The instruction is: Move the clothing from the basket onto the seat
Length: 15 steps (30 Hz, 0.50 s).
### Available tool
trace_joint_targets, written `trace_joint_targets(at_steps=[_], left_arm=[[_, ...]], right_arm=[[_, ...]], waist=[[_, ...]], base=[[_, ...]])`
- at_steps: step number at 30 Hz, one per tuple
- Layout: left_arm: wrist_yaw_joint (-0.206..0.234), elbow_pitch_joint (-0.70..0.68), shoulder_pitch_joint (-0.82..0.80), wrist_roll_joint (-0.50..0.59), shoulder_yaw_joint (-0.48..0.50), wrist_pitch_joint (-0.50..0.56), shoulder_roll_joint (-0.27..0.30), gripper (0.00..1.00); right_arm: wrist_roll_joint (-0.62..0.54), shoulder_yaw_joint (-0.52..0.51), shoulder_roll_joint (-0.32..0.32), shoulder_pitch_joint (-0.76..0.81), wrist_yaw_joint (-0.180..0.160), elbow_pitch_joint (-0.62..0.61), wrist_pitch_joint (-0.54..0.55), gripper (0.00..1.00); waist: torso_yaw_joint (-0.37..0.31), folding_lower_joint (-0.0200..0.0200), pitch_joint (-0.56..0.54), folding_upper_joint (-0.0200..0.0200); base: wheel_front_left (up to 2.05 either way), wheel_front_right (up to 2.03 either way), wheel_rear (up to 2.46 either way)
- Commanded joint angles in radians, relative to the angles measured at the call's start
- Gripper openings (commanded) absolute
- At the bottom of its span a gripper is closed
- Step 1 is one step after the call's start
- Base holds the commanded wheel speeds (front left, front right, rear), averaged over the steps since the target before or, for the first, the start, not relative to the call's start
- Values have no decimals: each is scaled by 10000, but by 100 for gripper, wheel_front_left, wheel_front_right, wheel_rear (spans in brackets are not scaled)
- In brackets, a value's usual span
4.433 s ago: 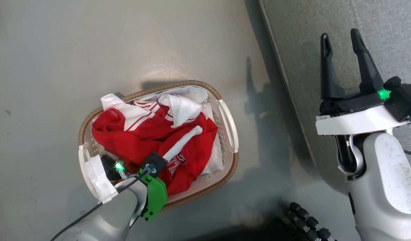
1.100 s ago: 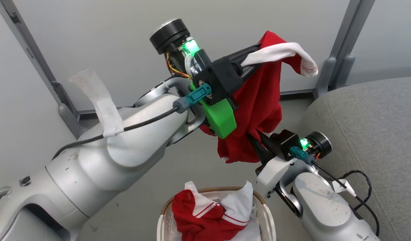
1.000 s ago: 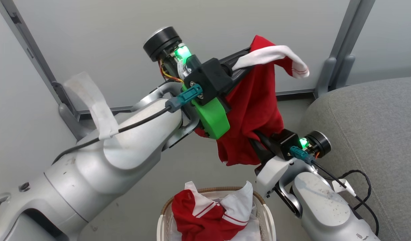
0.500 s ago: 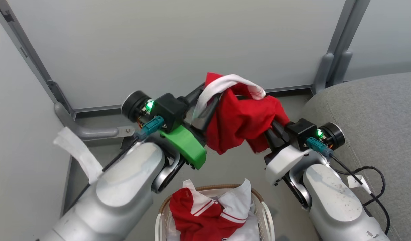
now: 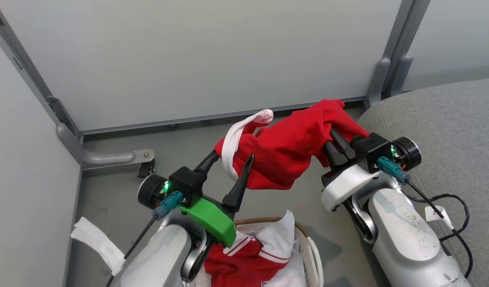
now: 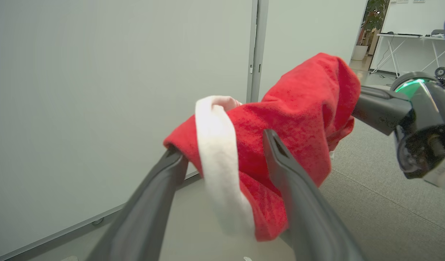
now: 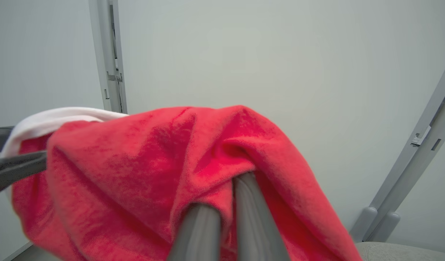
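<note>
The left gripper (image 5: 232,156) is held above the basket (image 5: 308,247) with its two fingers spread wide apart, gripping nothing. The garment's (image 5: 292,147) white trim (image 6: 217,156) runs down between them, and red cloth lies against the inner face of one finger, so the fabric rests on the open claw without being held. The garment hangs in the air as a slumped bundle strung from this claw across to the right one, over the floor (image 5: 120,191) and short of the seat's left edge. Under it, a second garment (image 5: 244,259), red with white panels, is heaped in the basket on the floor.

The right gripper (image 5: 334,137) has its fingers together, clamped on a bunched fold at the garment's right end. The right wrist view shows cloth spilling over both fingers. The seat (image 5: 447,127) lies just beyond that arm.

The likeliest trouble is a snag. If the right arm swings toward the seat while the trim is draped over a left finger, the loop could catch, stretch, and drag the fold out of the pinch. The grip holds only one fold, so a quick swing might shake it loose onto the floor. A release too near the seat's left edge could let the hanging bulk slide off.
</note>
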Motion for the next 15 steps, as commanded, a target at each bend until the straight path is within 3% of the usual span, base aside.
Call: trace_joint_targets(at_steps=[1,15], left_arm=[[-71,58,324,160,156,-8,-66,100],[-315,246,1686,1076,1194,-8,-490,100]], right_arm=[[-60,-90,-51,170,-6,-85,-49,0],[-245,-608,-177,225,-6,-403,-49,0]], waist=[[-30,0,16,0],[-336,0,141,0]], base=[[0,0,0],[0,0,0]])
